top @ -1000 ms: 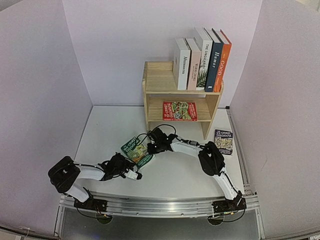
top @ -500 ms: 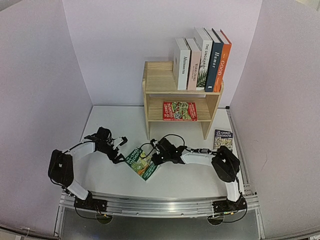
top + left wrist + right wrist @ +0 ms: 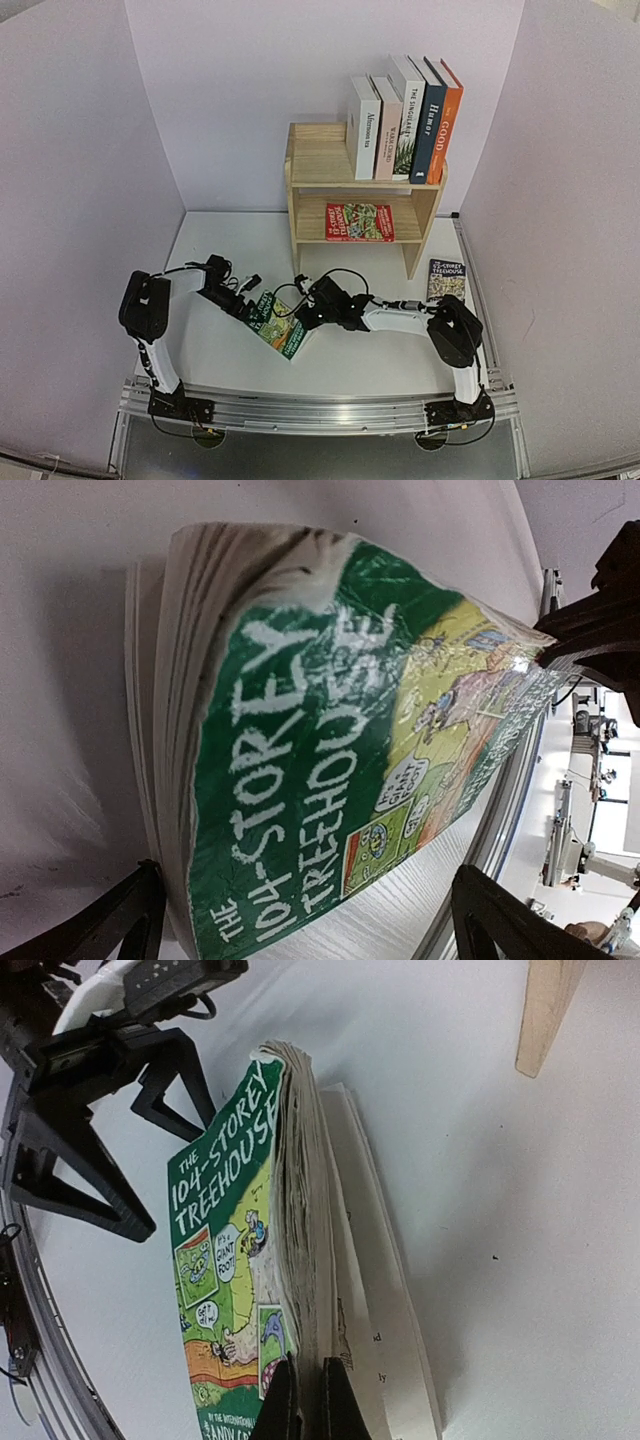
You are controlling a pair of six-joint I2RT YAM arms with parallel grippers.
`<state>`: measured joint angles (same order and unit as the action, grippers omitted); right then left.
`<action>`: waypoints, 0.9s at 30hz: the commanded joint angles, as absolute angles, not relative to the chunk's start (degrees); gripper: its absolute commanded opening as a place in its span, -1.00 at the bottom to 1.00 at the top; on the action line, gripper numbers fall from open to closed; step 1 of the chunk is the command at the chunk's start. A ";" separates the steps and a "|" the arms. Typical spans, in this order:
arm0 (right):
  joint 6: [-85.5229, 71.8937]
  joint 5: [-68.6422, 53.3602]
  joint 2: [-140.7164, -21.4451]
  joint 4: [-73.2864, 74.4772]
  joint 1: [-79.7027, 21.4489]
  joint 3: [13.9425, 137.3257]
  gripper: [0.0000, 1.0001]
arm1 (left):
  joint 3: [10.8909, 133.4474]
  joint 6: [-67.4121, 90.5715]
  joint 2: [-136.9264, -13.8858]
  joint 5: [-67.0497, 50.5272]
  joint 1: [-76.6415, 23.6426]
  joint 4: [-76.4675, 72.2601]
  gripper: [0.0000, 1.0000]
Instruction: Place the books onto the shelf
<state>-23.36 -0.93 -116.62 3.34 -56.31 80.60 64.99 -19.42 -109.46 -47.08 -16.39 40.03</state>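
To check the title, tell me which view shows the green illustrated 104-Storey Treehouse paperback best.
Left wrist view: the green illustrated paperback fills the frame, title readable. In the right wrist view the paperback shows mostly page edges with its cover slanted, the right gripper shut on it. The top view shows it small.

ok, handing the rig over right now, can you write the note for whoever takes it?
Left gripper: open, beside the green Treehouse book, not gripping it.
Right gripper: shut on the green Treehouse book, pinching cover and pages; the pages fan apart over the table.
Done: five books upright on top of the shelf; red book flat on the lower tier.
Left: shelve the green one, then the dark Treehouse book lying on the table right of the shelf.
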 commanded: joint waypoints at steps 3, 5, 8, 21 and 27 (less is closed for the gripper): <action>-22.74 -0.79 -113.51 -3.12 -56.60 82.06 -1.00 | 71.30 -20.09 -113.80 -52.40 -16.72 41.27 0.83; -22.98 -0.97 -114.12 -3.58 -56.59 82.50 -1.00 | 72.49 -20.78 -114.46 -53.18 -17.25 41.90 0.72; -23.61 -1.14 -114.99 -4.21 -56.55 83.03 -1.00 | 73.33 -21.77 -114.75 -53.89 -18.15 42.40 0.43; -25.84 -0.43 -115.32 -4.39 -55.56 82.20 -1.00 | 76.25 -18.76 -114.07 -55.77 -18.69 46.67 -1.00; -21.38 9.37 -112.41 5.82 -55.89 84.39 -0.31 | 76.60 -5.50 -109.82 -53.19 -18.56 47.13 -1.00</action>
